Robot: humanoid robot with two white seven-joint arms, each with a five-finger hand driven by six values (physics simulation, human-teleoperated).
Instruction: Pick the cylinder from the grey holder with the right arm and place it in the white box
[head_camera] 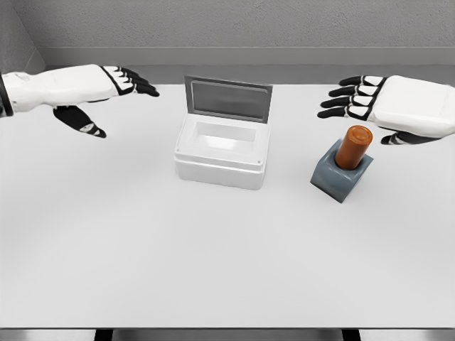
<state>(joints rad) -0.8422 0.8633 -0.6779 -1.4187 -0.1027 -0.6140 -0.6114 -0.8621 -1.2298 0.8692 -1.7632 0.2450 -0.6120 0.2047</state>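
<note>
An orange cylinder (353, 146) stands slightly tilted in a grey holder (340, 178) at the right of the white table. The white box (223, 147) sits at the centre with its grey lid (228, 99) raised at the back; its inside looks empty. My right hand (355, 99) hovers just above and behind the cylinder, fingers spread toward the left, holding nothing. At the far left my left hand (117, 89) floats above the table, fingers extended toward the box, thumb hanging down, also empty.
The white table (142, 241) spans the view, with its front edge near the bottom. A grey wall (227, 28) rises behind the table's far edge.
</note>
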